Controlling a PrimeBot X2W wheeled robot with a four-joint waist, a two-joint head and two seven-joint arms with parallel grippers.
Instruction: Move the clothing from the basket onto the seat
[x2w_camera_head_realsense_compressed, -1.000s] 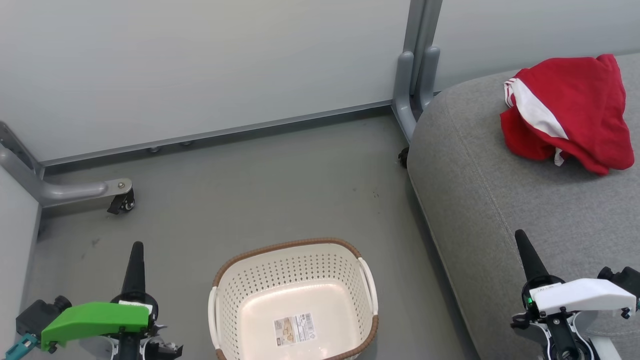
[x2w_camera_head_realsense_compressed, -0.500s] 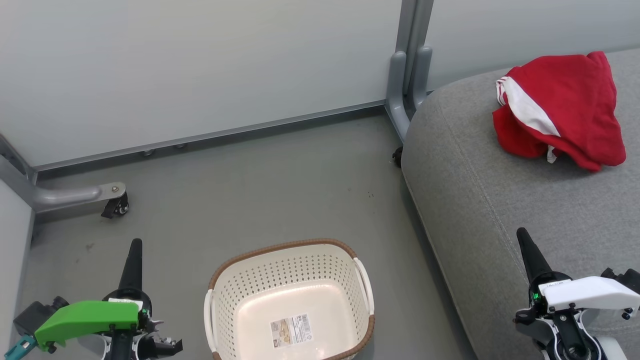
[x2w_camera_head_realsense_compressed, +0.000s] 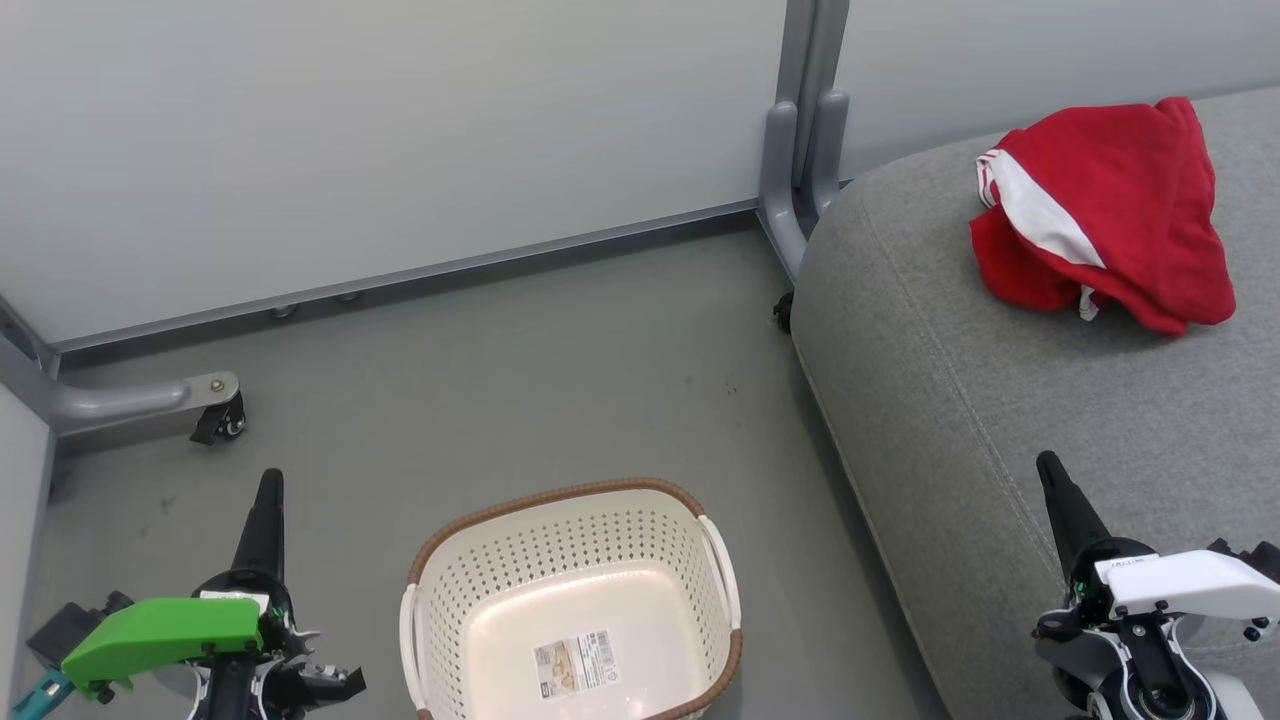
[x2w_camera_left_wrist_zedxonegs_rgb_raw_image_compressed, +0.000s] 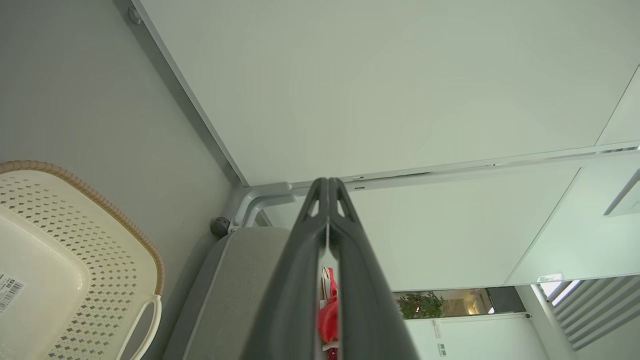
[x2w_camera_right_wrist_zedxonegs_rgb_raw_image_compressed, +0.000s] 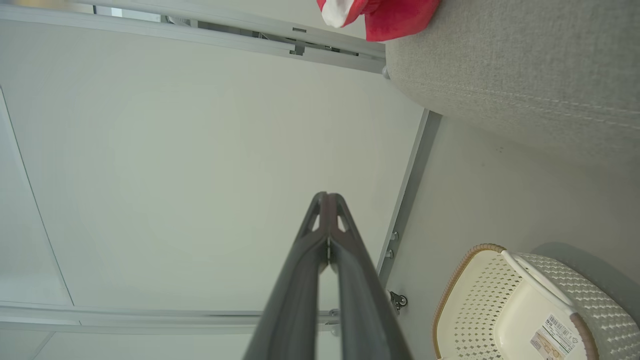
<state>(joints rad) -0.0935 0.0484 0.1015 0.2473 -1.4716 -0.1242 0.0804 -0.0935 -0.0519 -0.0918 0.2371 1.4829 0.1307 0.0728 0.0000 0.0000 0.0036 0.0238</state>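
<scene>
inventory, one moment, head and wrist views.

1. clothing: a red heap with a white striped panel, bunched on the far part of the seat. it is well apart from both grippers. whether it is one garment or two cannot be told.

2. right gripper: it hovers above the near part of the seat. its fingers are pressed together and hold nothing. its tip points up the head view, roughly toward the heap. bare grey upholstery and a stitched seam lie between tip and cloth.

3. left gripper: it is over the floor, just left of the basket. its fingers are pressed together and hold nothing. the basket and the seat's rounded edge lie between it and the clothing.

4. basket: cream, perforated, with a brown rim and white side handles. it stands on the floor between the two grippers, near the seat's edge but apart from it. a label sticker lies on its bottom.

5. surroundings: pale wall panels; a grey metal post at the seat's far corner; a caster foot at the left wall.
</scene>
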